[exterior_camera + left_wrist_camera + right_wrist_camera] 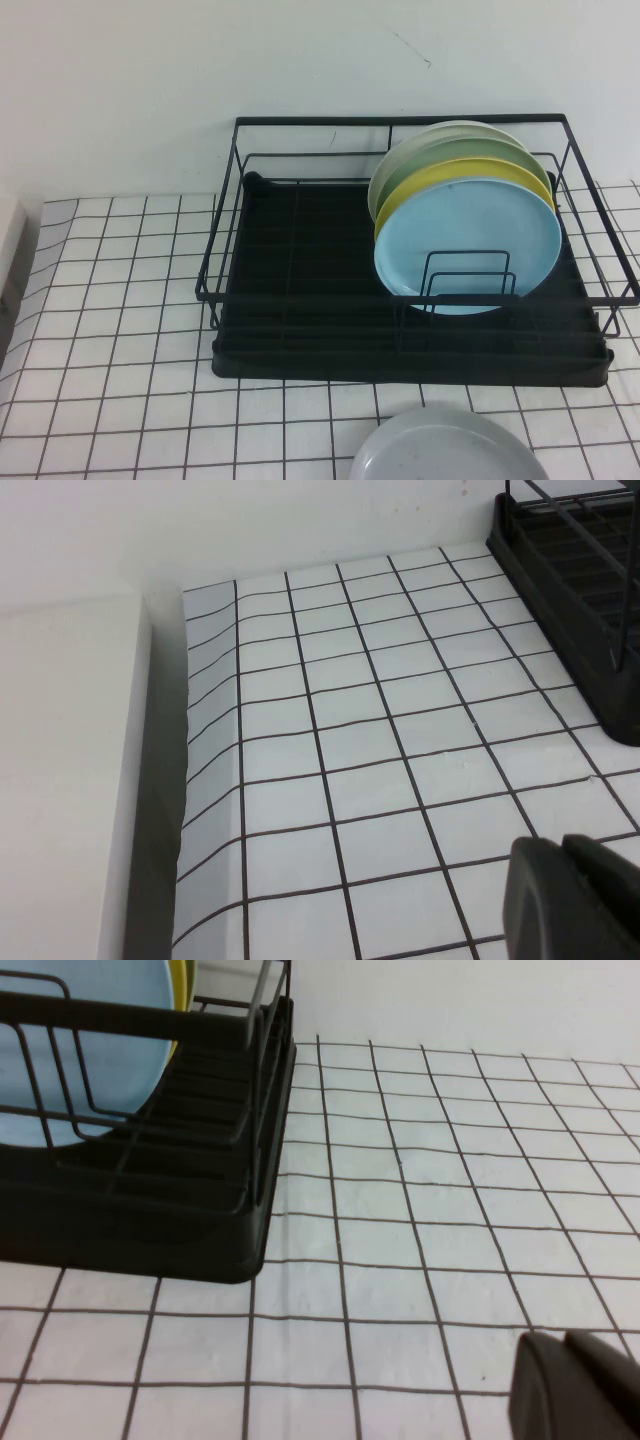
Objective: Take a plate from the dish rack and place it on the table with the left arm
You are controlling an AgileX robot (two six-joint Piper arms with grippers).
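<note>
The light blue plate stands upright at the front of a row of plates in the right part of the black dish rack; behind it stand a yellow plate, a green plate and a pale plate. Neither arm shows in the high view. My left gripper is shut and empty, low over the table left of the rack. My right gripper is shut and empty over the table right of the rack, where the blue plate shows.
A grey plate lies flat on the gridded table in front of the rack. A white block borders the table at the far left. A white wall stands behind the rack.
</note>
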